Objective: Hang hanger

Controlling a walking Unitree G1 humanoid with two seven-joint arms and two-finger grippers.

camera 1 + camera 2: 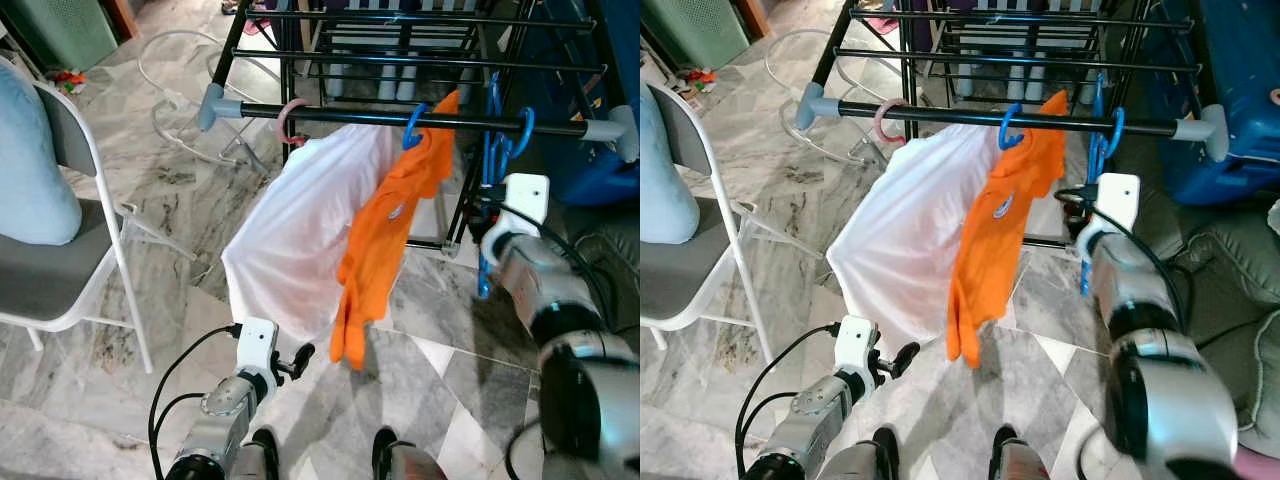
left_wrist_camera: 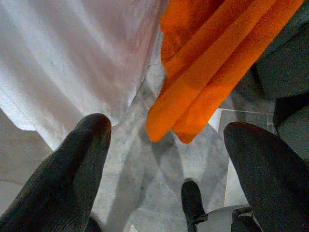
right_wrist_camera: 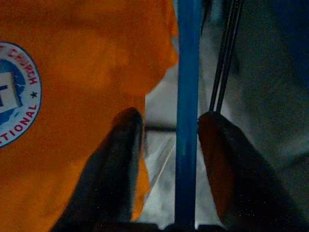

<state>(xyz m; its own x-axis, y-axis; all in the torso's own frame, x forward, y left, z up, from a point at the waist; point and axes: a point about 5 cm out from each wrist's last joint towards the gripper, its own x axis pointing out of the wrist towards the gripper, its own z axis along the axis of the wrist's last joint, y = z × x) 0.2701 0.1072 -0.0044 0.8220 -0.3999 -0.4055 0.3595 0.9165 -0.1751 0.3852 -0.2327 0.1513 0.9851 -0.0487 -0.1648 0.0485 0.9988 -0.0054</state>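
Observation:
A black rail (image 1: 350, 117) of a drying rack runs across in front of me. On it hang a pink hanger (image 1: 291, 116) with a white garment (image 1: 300, 230), a blue hanger (image 1: 412, 127) with an orange shirt (image 1: 385, 230), and a bare blue hanger (image 1: 495, 150) hooked at the right end. My right gripper (image 1: 485, 215) is raised to the bare hanger. In the right wrist view its fingers (image 3: 126, 145) straddle the blue bar (image 3: 187, 72), with a gap on one side. My left gripper (image 1: 300, 358) hangs low and open below the clothes, holding nothing (image 2: 169, 124).
A white-framed chair (image 1: 60, 270) with a light blue cushion (image 1: 30, 160) stands to my left. A hose (image 1: 170, 90) lies on the marble floor behind it. A blue container (image 1: 1240, 110) and a dark cushion (image 1: 1240, 270) crowd the right side.

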